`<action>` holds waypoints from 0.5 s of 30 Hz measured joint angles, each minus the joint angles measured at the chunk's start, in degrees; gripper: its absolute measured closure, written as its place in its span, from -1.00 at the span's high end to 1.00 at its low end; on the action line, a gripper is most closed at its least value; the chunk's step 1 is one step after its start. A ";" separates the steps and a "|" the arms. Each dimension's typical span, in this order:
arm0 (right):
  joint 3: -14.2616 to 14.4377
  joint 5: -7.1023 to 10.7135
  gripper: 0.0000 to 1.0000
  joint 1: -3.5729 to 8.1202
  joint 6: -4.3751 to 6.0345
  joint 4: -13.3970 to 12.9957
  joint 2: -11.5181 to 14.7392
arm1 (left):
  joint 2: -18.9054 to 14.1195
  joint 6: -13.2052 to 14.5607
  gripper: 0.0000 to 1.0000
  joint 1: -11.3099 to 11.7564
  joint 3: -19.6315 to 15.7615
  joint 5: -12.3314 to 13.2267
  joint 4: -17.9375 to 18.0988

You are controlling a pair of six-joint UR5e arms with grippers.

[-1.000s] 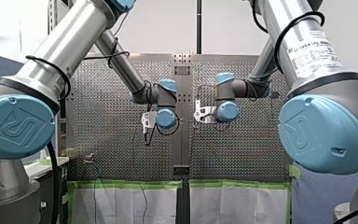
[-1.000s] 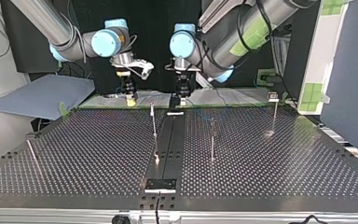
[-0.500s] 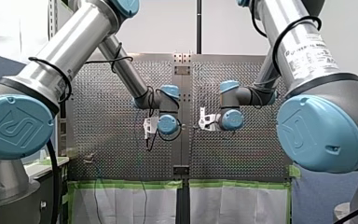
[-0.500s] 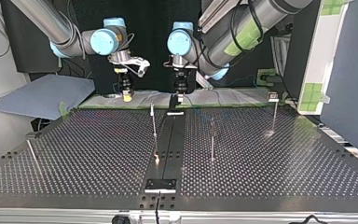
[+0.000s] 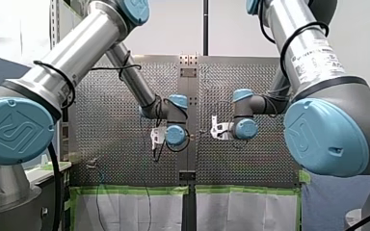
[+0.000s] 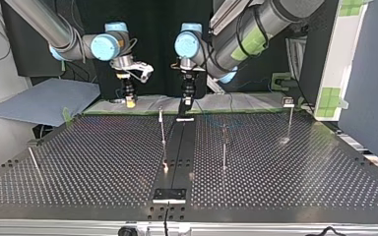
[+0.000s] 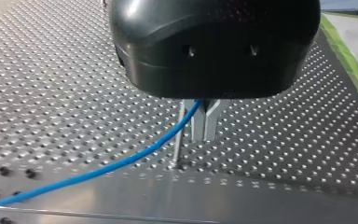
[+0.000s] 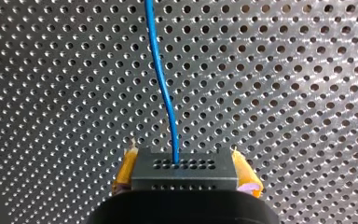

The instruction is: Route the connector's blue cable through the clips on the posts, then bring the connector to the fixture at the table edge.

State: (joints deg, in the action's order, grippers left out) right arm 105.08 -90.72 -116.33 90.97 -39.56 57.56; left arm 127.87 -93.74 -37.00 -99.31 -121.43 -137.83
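- Right wrist view alone: right pincer (image 8: 185, 171) grasping connector (image 8: 186, 163).
- Left wrist view alone: left pincer (image 7: 205, 125) clenched on blue cable (image 7: 121, 163).
- Perforated worktop (image 6: 103, 157); grey sheet (image 6: 44, 101) at top view's 9 o'clock.

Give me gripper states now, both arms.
Left gripper: shut on the blue cable.
Right gripper: shut on the connector.
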 joint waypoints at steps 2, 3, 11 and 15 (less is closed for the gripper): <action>0.00 0.92 -1.00 0.47 -0.04 -0.48 -0.36 | 0.50 -0.02 -1.00 -0.01 0.37 -0.03 0.00; 0.00 1.31 -1.00 0.67 -0.05 -0.64 -0.52 | 0.70 -0.03 -1.00 0.00 0.64 -0.06 -0.09; 0.00 3.95 -1.00 2.63 0.18 -1.84 -1.17 | 0.98 -0.03 -1.00 0.01 1.59 -0.15 -0.53; 0.00 5.46 -1.00 3.52 0.30 -2.51 -1.24 | 1.36 -0.03 -1.00 -0.01 2.10 0.05 -0.57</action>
State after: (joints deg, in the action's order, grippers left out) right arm 105.08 -85.26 -112.81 91.27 -42.07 56.32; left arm 129.23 -93.77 -37.01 -97.21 -121.39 -138.40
